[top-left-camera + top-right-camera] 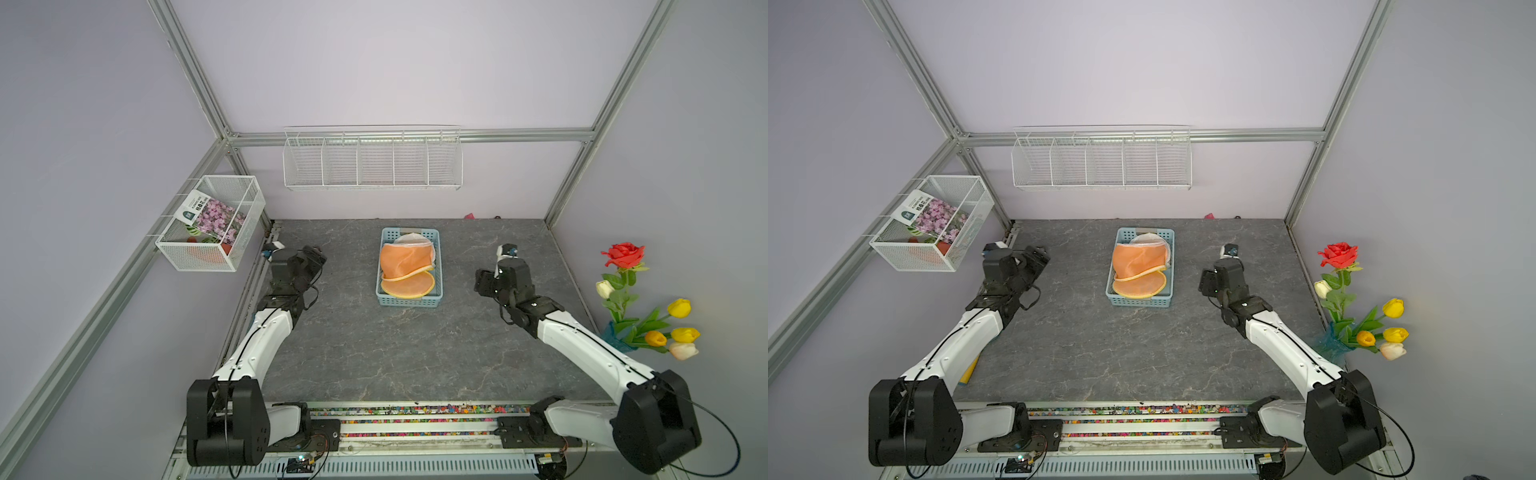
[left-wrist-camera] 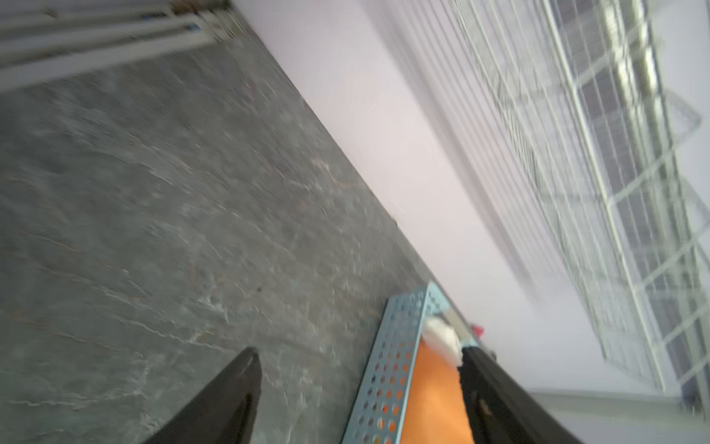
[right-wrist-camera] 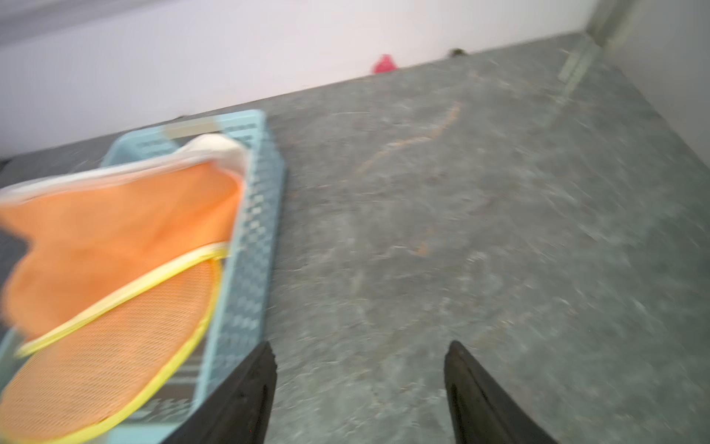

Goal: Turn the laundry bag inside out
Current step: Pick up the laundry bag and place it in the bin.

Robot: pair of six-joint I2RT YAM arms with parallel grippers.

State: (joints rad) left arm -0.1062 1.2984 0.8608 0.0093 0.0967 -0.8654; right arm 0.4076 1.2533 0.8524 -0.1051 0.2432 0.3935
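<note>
Spreading between pale lilac walls and an aluminium frame (image 1: 195, 75), a grey marbled tabletop (image 1: 374, 357) fills the floor of the cell. A white wire rack (image 1: 372, 164) hangs on the back wall. A mesh box (image 1: 245, 245) on the left wall holds a flower-printed packet (image 1: 214, 218). Artificial flowers (image 1: 640, 307) stand at the right edge, and a strip of coloured beads (image 1: 415, 410) runs along the front rail.

The orange laundry bag (image 1: 405, 259) lies crumpled in a blue basket (image 1: 409, 301) toward the back middle of the table, with both arms well apart from it on either side.

Both wrist views are blurred. The left wrist view shows the left gripper (image 2: 359, 351) with its jaws apart and nothing between them, alongside the basket's perforated side and the rack above. The right wrist view shows the right gripper (image 3: 361, 346) likewise spread and empty over bare table just beside the basket. It also shows the bag's yellow-trimmed round panel and a small pink scrap (image 3: 384, 64) by the back wall. In a top view a yellow strip (image 1: 970, 368) shows beside the left arm.
</note>
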